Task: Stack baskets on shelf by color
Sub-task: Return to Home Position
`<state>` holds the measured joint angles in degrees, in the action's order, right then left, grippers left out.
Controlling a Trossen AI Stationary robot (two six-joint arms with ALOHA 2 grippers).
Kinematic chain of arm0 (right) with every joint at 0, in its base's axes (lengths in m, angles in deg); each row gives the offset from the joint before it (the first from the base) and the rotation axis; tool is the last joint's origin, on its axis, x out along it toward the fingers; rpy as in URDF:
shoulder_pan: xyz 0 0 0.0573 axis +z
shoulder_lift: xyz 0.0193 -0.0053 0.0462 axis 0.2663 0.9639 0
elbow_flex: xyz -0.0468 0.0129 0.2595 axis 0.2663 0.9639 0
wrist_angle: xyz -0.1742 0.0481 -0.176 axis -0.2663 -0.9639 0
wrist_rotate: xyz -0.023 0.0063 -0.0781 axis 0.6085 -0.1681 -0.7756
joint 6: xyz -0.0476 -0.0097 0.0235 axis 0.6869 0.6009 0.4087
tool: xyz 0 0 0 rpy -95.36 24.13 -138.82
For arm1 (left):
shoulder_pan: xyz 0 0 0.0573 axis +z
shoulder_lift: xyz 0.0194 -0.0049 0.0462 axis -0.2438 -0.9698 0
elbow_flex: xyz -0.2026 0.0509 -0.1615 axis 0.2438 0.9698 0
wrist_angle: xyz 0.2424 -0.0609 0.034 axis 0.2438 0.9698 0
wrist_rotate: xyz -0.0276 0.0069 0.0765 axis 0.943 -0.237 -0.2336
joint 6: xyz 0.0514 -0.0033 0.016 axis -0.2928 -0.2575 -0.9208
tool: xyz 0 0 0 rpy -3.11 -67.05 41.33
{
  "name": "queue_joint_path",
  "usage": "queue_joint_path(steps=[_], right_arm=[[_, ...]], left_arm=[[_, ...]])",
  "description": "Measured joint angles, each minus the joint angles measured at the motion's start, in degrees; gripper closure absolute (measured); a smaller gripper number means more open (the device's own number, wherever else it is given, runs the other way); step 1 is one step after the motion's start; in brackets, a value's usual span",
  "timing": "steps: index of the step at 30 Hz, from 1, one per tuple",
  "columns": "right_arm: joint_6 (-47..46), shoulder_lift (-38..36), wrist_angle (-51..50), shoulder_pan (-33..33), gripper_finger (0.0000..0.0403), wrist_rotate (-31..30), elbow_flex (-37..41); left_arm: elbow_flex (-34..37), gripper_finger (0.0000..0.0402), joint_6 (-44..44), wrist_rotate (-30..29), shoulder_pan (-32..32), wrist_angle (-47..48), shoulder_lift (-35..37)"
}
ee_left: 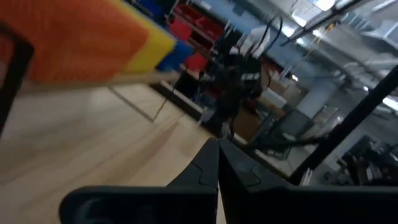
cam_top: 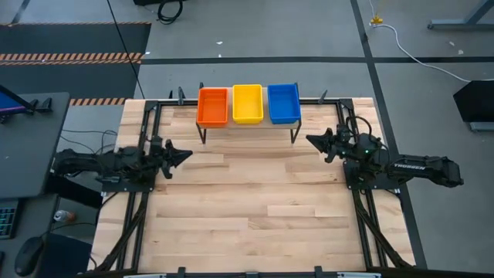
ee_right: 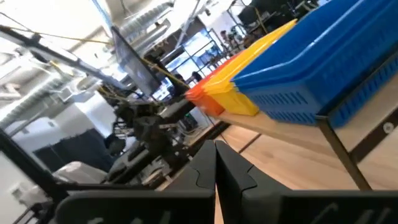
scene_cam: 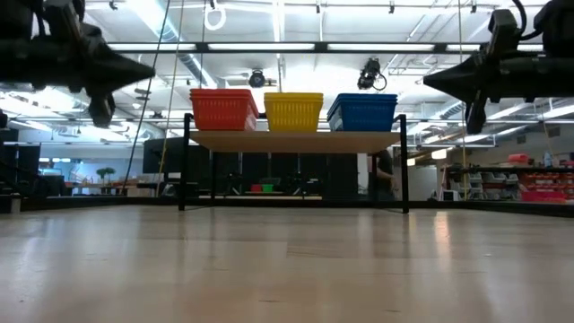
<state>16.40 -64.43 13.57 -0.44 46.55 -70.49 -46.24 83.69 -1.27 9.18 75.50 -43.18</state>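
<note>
An orange stack of baskets (cam_top: 213, 106), a yellow stack (cam_top: 248, 103) and a blue stack (cam_top: 283, 103) stand side by side, bottoms on the shelf (scene_cam: 294, 141) at the table's far edge. My left gripper (cam_top: 187, 154) hovers shut at the table's left side, pointing level toward the right, clear of the shelf. My right gripper (cam_top: 310, 140) hovers shut at the right side, pointing left, near the shelf's right leg (cam_top: 293, 133). Neither holds anything. The wrist views show each gripper's shut fingertips (ee_left: 217, 149) (ee_right: 216, 149) with the shelf beyond.
Black frame rails (cam_top: 139, 208) (cam_top: 369, 224) run along the table's left and right sides under the arms. Bare wooden tabletop (cam_top: 255, 208) lies between the arms and toward the near edge. A desk with a mouse (cam_top: 29, 253) stands left of the table.
</note>
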Motion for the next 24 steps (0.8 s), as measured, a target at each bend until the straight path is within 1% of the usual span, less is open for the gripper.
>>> queue_joint_path(steps=[2,6,8,10,11,13,15,17,18,19,24], right_arm=[[0.0,0.0,0.0,0.1,0.0398,2.0,0.0],[0.2,0.0,0.0,0.1,0.0398,8.3,0.0],[0.1,0.0,0.0,0.1,0.0398,10.3,0.0],[2.5,0.0,-0.4,0.1,0.0398,11.7,0.0],[5.3,0.0,-1.1,0.1,0.0398,12.6,0.0],[12.3,0.0,-3.0,0.1,0.0398,15.5,0.0],[18.2,0.0,-4.4,0.1,0.0397,18.3,0.0],[20.6,0.0,-5.6,0.1,0.0395,19.4,0.0],[20.8,0.0,-5.8,0.1,0.0393,19.5,0.0],[20.8,0.0,-5.8,0.1,0.0391,19.5,0.0],[21.2,0.0,-5.9,0.1,0.0387,19.5,0.0]], left_arm=[[1.8,0.0398,1.0,0.9,0.0,-0.5,0.0],[2.0,0.0399,2.0,1.5,0.0,1.3,-0.1],[2.0,0.0399,2.6,1.6,0.0,1.1,-0.1],[2.0,0.0399,4.3,1.4,0.0,1.2,-0.1],[2.0,0.0398,4.7,1.4,0.0,1.4,-0.1],[2.0,0.0397,1.1,1.6,0.0,1.4,-0.1],[2.0,0.0395,-6.6,1.8,0.0,1.4,-0.1],[2.0,0.0393,-15.0,1.8,0.0,1.3,-0.1],[2.0,0.0392,-17.7,1.8,0.0,1.1,-0.1],[2.0,0.039,-18.9,1.8,0.0,1.0,-0.1],[2.1,0.0385,-19.5,1.6,0.0,1.0,-0.1]])
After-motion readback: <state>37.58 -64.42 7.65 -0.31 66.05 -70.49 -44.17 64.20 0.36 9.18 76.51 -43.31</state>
